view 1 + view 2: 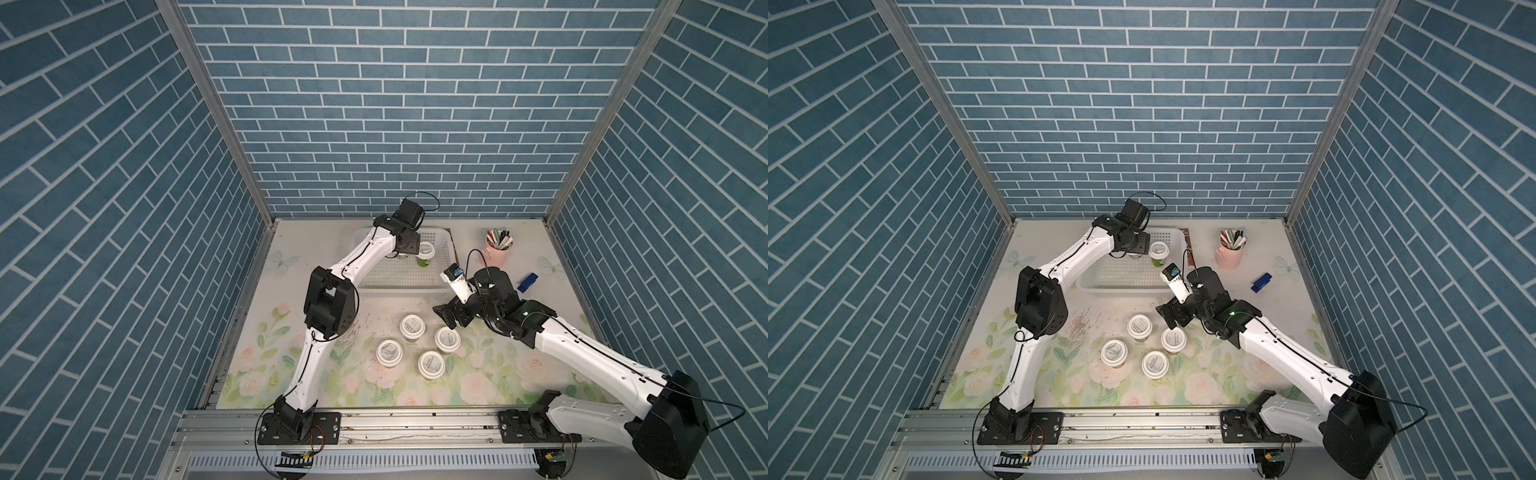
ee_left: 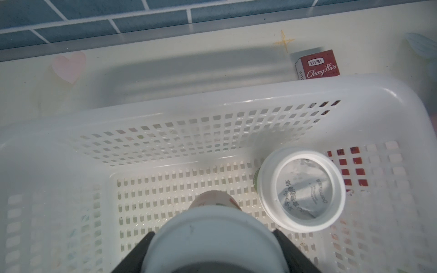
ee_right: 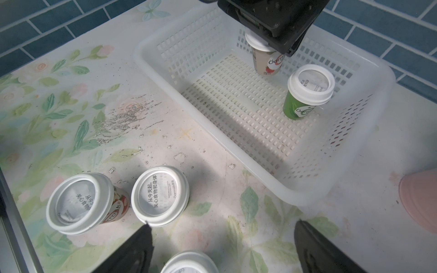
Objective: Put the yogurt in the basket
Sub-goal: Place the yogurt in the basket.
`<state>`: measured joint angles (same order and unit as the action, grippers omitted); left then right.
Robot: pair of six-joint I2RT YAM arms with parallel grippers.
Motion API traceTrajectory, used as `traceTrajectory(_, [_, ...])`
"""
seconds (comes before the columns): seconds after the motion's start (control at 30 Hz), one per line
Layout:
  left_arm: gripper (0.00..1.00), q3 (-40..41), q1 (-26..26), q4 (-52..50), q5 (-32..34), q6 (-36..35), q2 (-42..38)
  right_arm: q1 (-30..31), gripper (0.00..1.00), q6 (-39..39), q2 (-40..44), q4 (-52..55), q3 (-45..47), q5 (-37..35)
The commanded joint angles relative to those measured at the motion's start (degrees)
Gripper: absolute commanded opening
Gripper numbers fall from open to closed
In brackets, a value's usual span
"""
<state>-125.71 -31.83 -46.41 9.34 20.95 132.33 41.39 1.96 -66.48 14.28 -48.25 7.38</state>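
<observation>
Blue brick-patterned walls [image 1: 374,104] enclose a floral table [image 1: 519,386], with the white basket [image 1: 395,289] set at its far centre. The left gripper [image 2: 214,232] pinches a tan yogurt cup [image 3: 267,61] at the lid and holds it upright inside the basket's far side. Whether the cup's base touches the basket floor is hard to tell. Just to its right, a green yogurt cup [image 3: 307,92] stands upright on the basket floor. Four more yogurt cups [image 1: 412,326] [image 1: 446,337] [image 1: 389,352] [image 1: 431,363] stand in a close cluster on the table, nearer than the basket. The right gripper [image 3: 223,224] hangs over the cluster's far right, jaws spread wide and gripping nothing. A pink cup of pens [image 1: 498,249] stands at far right, with a small blue object [image 1: 528,282] near it. A red box [image 2: 316,66] lies just beside the basket's far right corner.
</observation>
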Motion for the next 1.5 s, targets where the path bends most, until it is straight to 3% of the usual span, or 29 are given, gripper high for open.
traceTrajectory(0.0, [0.77, -0.74, 0.50, 1.33, 1.28, -0.10, 1.46, 0.18, 0.96, 1.62, -0.60, -1.36, 0.84, 1.15])
traceTrajectory(1.47, [0.77, -3.14, 2.45, -1.53, -0.26, -0.56, 9.16, 0.19, 0.96, 1.96, -3.77, -0.48, 0.35, 1.18])
